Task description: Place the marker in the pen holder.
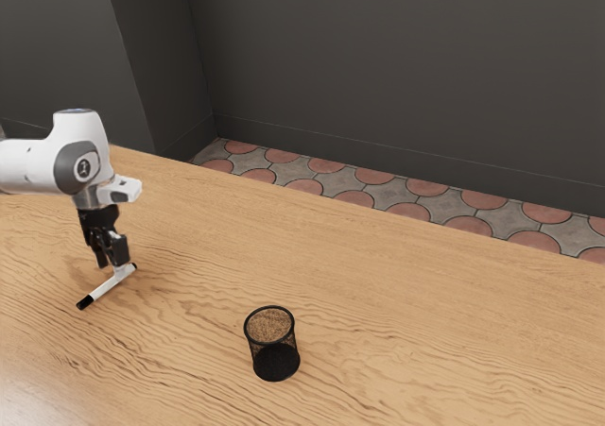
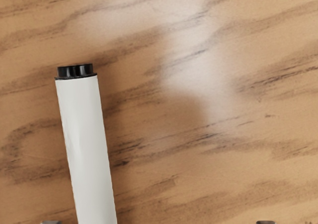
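With the gripper (image 1: 112,263) spread above the marker (image 1: 106,286) lying on the surface (image 1: 378,303), its white barrel (image 2: 87,144), likely light, stiff and slick, is best pinched squarely near the middle for balance

The arm (image 1: 28,166) has a smooth, glossy white shell with rounded, tubular sections. A dark grey oval band (image 1: 68,168) surrounds a round badge (image 1: 84,168), which bears a pale symbol too small to read. The upright housing's top cap (image 1: 77,111) looks grey-blue. Below are a silvery metallic collar (image 1: 86,199), a blocky white projection (image 1: 123,191) and a black, angular pincer (image 1: 112,261) with two slim, squared fingers.
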Robot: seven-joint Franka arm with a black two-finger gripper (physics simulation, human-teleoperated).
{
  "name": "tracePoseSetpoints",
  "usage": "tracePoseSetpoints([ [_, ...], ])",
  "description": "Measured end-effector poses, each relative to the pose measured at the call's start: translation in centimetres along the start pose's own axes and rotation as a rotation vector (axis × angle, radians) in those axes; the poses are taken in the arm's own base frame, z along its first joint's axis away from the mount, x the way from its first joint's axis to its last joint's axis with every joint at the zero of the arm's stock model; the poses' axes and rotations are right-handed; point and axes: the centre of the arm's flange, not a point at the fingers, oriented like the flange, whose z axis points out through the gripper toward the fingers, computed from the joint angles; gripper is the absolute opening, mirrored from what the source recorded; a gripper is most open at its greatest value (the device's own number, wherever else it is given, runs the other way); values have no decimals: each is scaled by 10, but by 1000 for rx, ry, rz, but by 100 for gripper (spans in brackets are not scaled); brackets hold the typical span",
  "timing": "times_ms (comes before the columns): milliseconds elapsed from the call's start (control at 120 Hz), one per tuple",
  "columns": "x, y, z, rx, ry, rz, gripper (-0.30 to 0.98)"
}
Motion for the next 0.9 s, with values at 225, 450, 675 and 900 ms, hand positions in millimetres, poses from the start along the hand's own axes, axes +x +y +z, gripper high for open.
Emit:
tracePoseSetpoints([
  [225,6,-12,17,-7,26,9,40],
  [450,17,-22,25,-12,45,17,31],
  [675,18,-29,27,-11,53,17,27],
  [900,18,-33,33,-19,51,17,23],
])
